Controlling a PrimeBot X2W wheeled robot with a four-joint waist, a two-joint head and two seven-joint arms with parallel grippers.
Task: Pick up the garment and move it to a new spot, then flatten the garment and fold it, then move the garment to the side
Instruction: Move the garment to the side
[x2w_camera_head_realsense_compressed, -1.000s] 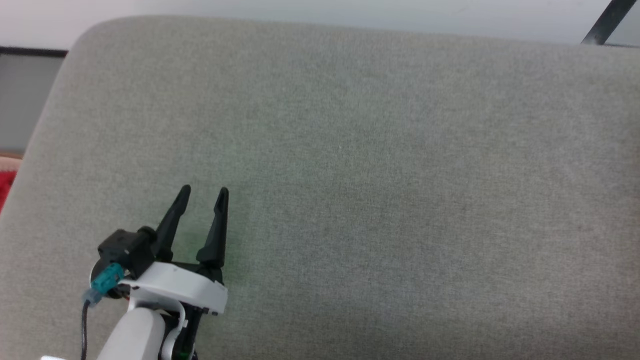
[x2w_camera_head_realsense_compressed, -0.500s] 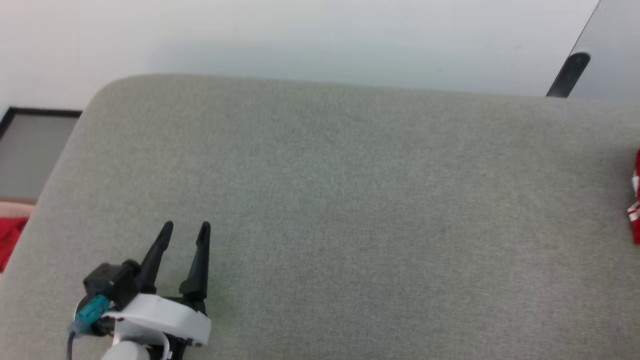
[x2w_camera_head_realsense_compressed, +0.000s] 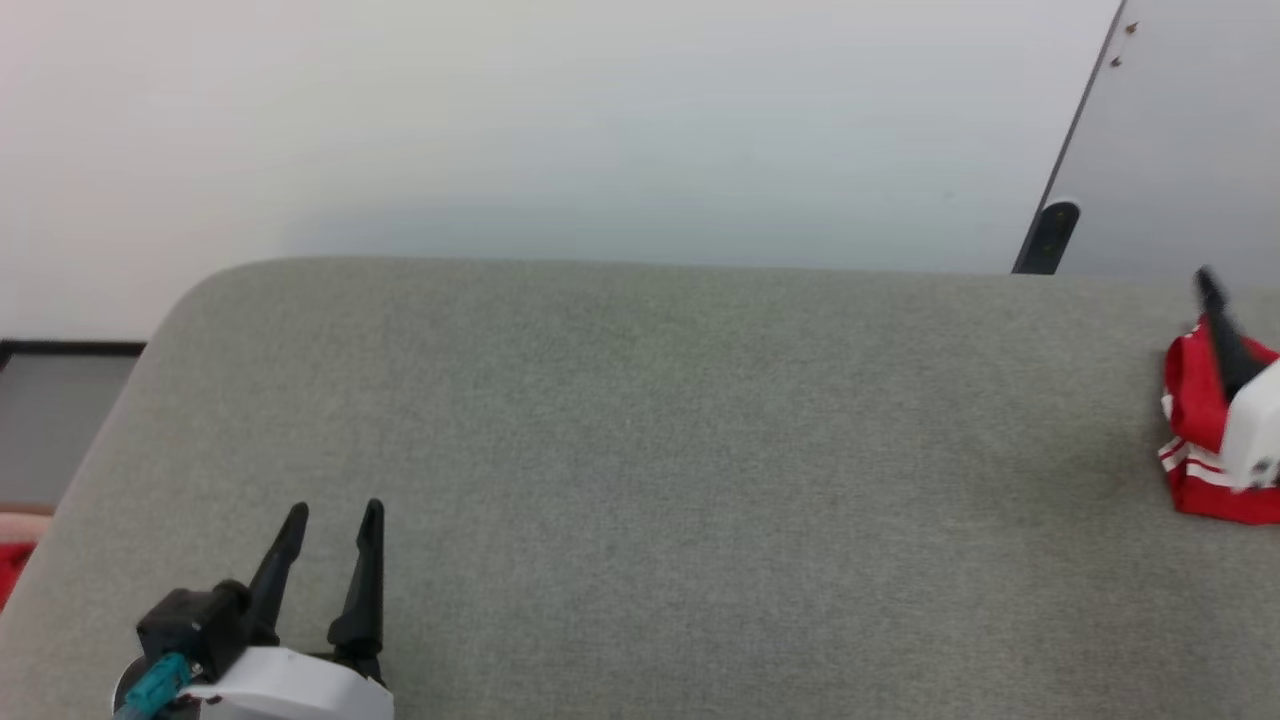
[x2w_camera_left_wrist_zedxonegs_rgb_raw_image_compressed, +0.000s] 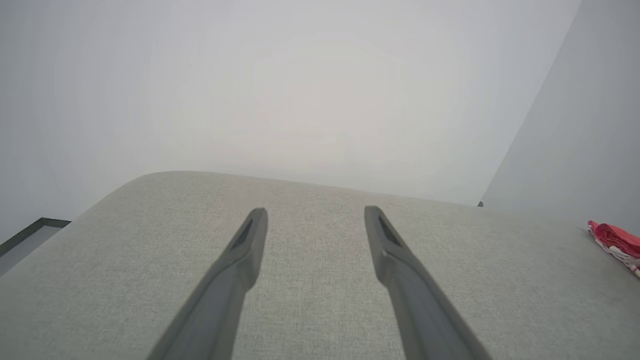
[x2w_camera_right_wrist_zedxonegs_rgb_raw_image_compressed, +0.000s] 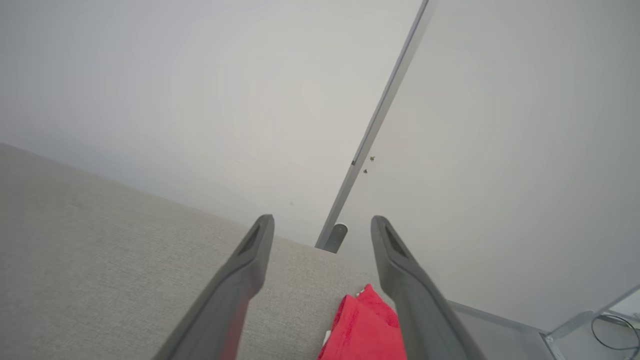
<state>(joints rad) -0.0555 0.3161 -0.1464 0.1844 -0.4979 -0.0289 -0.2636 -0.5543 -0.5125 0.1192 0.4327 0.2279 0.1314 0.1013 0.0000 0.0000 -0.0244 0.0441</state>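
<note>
- The folded red T-shirt with red-white striped trim (x2w_camera_head_realsense_compressed: 1195, 400) lies at the right edge of the grey woven-fabric cushion (x2w_camera_head_realsense_compressed: 650, 450).
- My right gripper (x2w_camera_right_wrist_zedxonegs_rgb_raw_image_compressed: 322, 220) is high above it, jaws apart.
- My left gripper (x2w_camera_head_realsense_compressed: 335, 510) is well away, jaws apart, holding nothing.

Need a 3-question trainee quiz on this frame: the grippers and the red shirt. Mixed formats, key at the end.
1. True or false: the left gripper is shut on the garment.
2. Where does the garment lie in the head view? A) in the middle of the grey cushion; B) at the far right of the view; C) beside the left gripper.
3. Fill in: in the right wrist view, the fingers of the right gripper stand ____, with the garment beneath them.
Key: 1 false, it is open and far from the garment. 2 B. 3 open.
</note>
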